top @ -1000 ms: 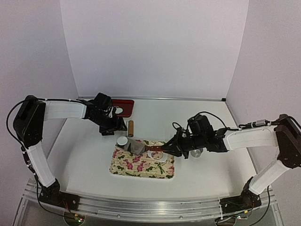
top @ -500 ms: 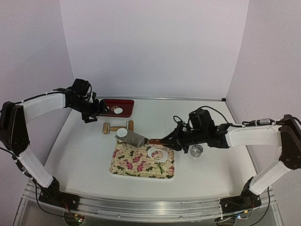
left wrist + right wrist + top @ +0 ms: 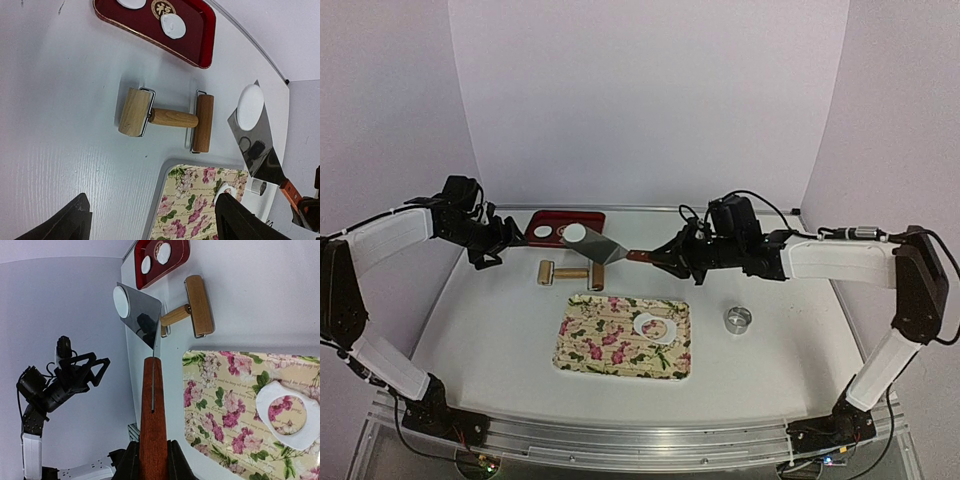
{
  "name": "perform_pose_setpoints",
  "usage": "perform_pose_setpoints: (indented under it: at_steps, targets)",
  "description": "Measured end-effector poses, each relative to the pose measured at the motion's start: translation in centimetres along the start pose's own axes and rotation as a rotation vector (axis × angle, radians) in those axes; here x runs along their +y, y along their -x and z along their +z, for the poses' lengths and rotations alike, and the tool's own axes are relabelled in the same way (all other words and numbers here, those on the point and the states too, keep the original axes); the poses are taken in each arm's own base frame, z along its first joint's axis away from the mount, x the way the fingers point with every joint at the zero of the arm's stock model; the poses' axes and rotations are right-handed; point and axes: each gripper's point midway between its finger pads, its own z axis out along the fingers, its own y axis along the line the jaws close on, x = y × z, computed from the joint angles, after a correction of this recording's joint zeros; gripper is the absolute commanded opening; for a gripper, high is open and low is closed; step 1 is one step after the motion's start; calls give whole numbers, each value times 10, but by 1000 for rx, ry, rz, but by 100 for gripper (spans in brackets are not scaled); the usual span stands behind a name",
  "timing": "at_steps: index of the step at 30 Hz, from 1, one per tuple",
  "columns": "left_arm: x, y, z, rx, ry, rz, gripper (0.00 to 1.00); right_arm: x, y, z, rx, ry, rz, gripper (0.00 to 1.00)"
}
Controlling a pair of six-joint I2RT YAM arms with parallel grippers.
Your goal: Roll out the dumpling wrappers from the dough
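Observation:
My right gripper (image 3: 152,455) (image 3: 665,260) is shut on the brown handle of a metal spatula (image 3: 152,405). Its blade (image 3: 602,250) is held above the table at the red tray's (image 3: 590,218) near right corner. A round white dumpling wrapper (image 3: 120,300) (image 3: 577,232) (image 3: 250,106) lies on the blade tip. Two more wrappers (image 3: 172,25) (image 3: 163,252) lie in the red tray (image 3: 200,30). My left gripper (image 3: 155,220) (image 3: 498,243) is open and empty, left of the red tray. The wooden rolling pin (image 3: 570,272) (image 3: 165,117) lies on the table.
A floral tray (image 3: 590,340) (image 3: 225,390) sits mid-table and holds the flat white leftover with a hole (image 3: 655,327) (image 3: 262,400). The metal ring cutter (image 3: 737,319) stands on the table to its right. White walls enclose the table.
My right gripper lifted the spatula with the wrapper off the floral tray and carried it back-left to the red tray. My left gripper let go of the rolling pin and withdrew left.

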Motion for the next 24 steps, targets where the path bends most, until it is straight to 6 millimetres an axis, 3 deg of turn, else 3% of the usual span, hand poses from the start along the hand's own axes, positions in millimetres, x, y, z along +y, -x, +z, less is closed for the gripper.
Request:
perform_pose_setpoints:
  at_steps: [8,24]
  targets:
    - [9,-9,-3,5,6,-11,86,-11,33,34,-33,-43,1,0]
    - [11,-14,-16,-27,-2,-32,87,-14,97,75,-107,-63,-117,0]
